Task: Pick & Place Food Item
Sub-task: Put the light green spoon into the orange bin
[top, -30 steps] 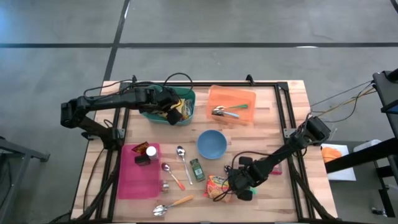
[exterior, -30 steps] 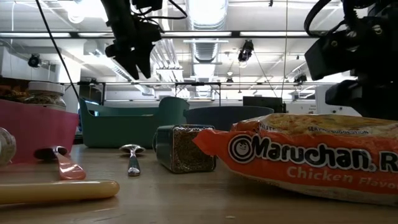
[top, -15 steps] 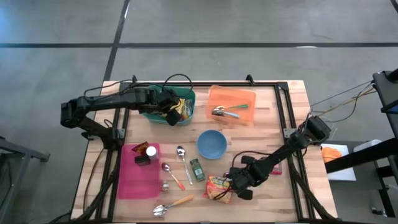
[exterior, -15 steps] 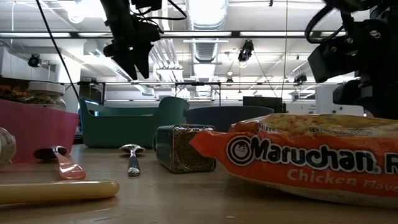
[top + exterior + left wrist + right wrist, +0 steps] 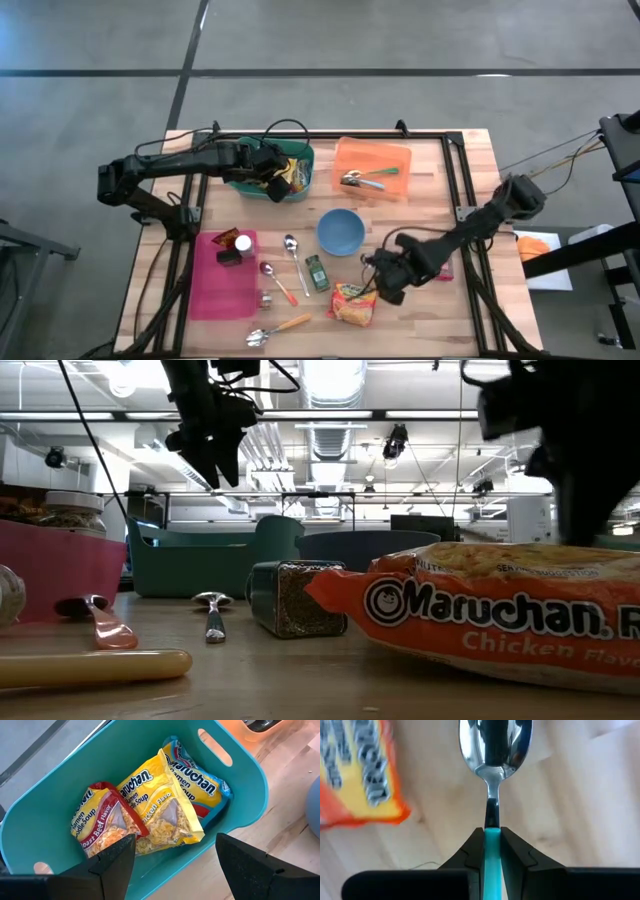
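Note:
An orange ramen packet [image 5: 352,303] [image 5: 480,615] [image 5: 357,775] lies flat on the wood near the table's front edge. Just to its right, my right gripper [image 5: 380,288] [image 5: 491,837] points down, shut on a metal spoon [image 5: 495,742] with a teal handle. At the back left, my left gripper [image 5: 275,184] [image 5: 175,847] [image 5: 210,455] hovers open over a teal bin [image 5: 305,160] [image 5: 240,785]. Three ramen packets [image 5: 160,805] lie in the bin. My right gripper pinches the spoon's teal handle [image 5: 491,845] between its two fingers, which lie along the handle. The fingers come from above, pointing down. The metal neck and bowl stick out past the fingertips, over the wood beside the orange packet.
An orange tray [image 5: 372,160] with utensils stands at the back. A blue bowl [image 5: 341,231] sits mid-table and a green spice jar [image 5: 317,272] [image 5: 290,598] beside it. A pink tray [image 5: 227,285] with jars is at the left. Loose spoons [image 5: 292,258] lie around, one yellow-handled [image 5: 280,328].
My right gripper has risen from beside the orange packet and drawn a little toward the table's far edge, rolling as it went. In the low view it has climbed toward the picture's top. The packet has stayed where it lay.

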`<state>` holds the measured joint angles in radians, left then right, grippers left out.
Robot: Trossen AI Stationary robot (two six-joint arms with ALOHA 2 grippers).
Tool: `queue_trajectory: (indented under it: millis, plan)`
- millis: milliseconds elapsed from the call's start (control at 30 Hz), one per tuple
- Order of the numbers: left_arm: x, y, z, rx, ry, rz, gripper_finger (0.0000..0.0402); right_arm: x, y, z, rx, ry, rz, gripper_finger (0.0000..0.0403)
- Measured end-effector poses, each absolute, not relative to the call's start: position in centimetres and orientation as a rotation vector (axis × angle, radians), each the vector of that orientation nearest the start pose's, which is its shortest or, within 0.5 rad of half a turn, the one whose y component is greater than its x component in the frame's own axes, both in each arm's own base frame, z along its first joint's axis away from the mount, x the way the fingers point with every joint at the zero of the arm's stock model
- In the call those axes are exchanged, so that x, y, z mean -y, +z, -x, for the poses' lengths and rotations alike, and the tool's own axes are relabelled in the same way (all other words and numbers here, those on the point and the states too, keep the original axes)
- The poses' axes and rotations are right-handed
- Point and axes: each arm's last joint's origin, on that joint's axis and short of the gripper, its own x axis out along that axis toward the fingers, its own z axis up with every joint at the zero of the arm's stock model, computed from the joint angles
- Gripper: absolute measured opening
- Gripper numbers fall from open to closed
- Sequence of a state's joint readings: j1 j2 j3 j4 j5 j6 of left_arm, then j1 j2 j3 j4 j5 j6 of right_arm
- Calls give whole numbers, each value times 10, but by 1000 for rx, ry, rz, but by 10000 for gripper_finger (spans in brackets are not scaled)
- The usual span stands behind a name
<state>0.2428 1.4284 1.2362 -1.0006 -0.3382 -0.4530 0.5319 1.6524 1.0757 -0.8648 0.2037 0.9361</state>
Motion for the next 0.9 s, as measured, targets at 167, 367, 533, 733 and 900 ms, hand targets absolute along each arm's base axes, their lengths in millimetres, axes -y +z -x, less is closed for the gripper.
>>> queue_trajectory:
  millis: [167, 367, 533, 733, 900]
  plan:
    - [-74, 289, -259, -1055, 788, 362, 278, -114, 217, -248, -1235, -446, -260, 29]
    - [-72, 288, -261, -1041, 762, 466, 278, -67, 251, -241, -1155, -471, -254, 29]
    - [-72, 289, -266, -1004, 711, 507, 278, -22, 280, -239, -1059, -509, -226, 29]
    - [-71, 291, -269, -970, 684, 552, 278, 34, 301, -240, -1049, -560, -124, 29]
    - [-67, 292, -272, -965, 618, 587, 278, 80, 307, -247, -1097, -551, -54, 29]
